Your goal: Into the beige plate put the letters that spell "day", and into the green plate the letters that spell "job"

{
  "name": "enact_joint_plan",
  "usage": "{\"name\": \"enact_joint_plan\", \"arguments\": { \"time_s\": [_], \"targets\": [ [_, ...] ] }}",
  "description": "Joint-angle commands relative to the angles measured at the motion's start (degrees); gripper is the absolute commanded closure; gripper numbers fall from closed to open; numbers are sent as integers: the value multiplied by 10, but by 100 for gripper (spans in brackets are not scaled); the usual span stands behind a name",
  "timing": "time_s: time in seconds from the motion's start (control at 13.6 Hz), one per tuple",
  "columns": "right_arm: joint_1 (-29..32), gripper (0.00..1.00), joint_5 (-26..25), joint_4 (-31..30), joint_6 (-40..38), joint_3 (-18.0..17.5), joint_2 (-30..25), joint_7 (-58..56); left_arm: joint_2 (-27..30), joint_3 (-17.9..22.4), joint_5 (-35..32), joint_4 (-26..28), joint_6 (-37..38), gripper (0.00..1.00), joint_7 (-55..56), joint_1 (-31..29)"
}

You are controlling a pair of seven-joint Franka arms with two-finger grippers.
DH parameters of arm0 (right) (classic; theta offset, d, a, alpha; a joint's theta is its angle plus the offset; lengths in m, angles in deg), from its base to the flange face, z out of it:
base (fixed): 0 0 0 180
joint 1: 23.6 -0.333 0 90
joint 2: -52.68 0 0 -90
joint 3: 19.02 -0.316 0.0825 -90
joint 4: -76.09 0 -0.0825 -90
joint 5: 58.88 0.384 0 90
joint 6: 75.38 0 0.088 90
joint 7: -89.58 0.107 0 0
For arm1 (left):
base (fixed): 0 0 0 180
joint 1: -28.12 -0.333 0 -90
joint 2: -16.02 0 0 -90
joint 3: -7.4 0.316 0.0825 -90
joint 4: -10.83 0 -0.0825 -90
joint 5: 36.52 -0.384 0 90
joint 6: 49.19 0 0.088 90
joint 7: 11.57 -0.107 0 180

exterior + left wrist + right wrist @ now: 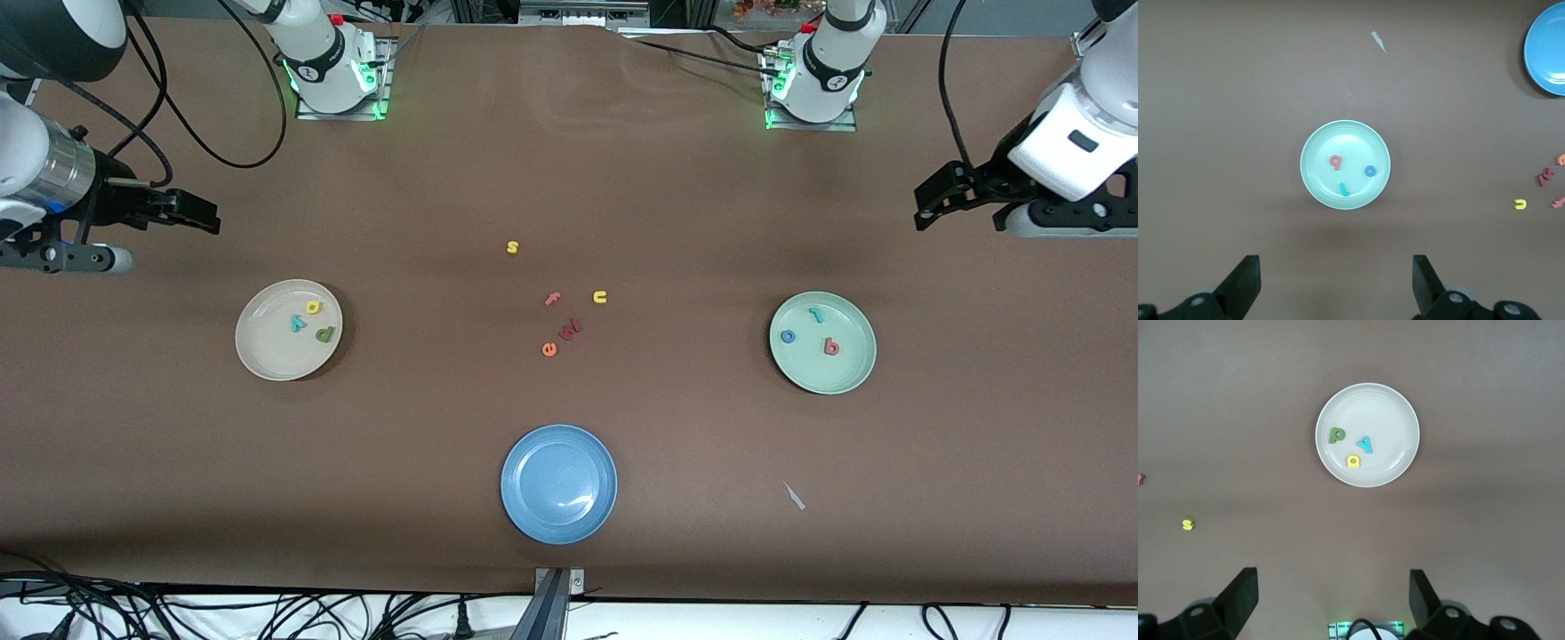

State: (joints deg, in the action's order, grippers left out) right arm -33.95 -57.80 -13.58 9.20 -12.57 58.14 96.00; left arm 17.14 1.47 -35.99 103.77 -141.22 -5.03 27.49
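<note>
The beige plate (267, 354) (1386, 412) lies toward the right arm's end of the table. In it are the green d (325, 334) (1337, 435), the yellow a (313, 308) (1353, 461) and the teal y (298, 324) (1365, 444). Toward the left arm's end, the green plate (827, 375) (1353, 141) holds the teal j (817, 313) (1344, 190), the blue o (788, 336) (1370, 171) and the red b (831, 347) (1335, 161). My left gripper (933, 200) (1336, 280) hangs open and empty over bare table at its end. My right gripper (191, 213) (1333, 597) hangs open and empty at its own end.
An empty blue plate (520, 498) sits near the front edge, mid-table. Loose letters lie in the middle: a yellow s (512, 247), a pink f (552, 299), a yellow u (600, 297), a dark red letter (570, 331) and an orange e (549, 349). A pale scrap (794, 496) lies nearer the front camera than the green plate.
</note>
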Motion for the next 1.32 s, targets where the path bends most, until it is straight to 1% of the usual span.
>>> {"name": "enact_joint_plan", "arguments": {
  "time_s": [0.0, 0.15, 0.29, 0.37, 0.51, 0.81, 1.03, 1.25],
  "targets": [
    [10, 0, -11, 16, -27, -14, -9, -8, 12, 37, 15, 5, 32, 0, -61, 5],
    [7, 0, -10, 19, -18, -14, -6, -10, 11, 44, 12, 4, 33, 0, -85, 4],
    [9, 0, -10, 19, 11, -14, -4, -42, 9, 44, 6, 3, 33, 0, -86, 4],
    [13, 0, -10, 19, 16, -13, -4, -49, 5, 44, 5, -11, 36, 0, -86, 4],
    [26, 0, -6, 18, 11, -13, -6, -48, -1, 44, 5, -19, 36, 0, -86, 5],
    [30, 0, -13, 19, -12, -12, -4, -48, -5, 44, 5, -20, 40, 0, -86, 5],
    [30, 0, -10, 20, -16, -11, -3, -50, -2, 34, 6, -18, 73, 0, -84, 5],
    [31, 0, -12, 20, -16, -11, -3, -49, -6, 34, 5, -19, 73, 0, -83, 5]
  ]
}}
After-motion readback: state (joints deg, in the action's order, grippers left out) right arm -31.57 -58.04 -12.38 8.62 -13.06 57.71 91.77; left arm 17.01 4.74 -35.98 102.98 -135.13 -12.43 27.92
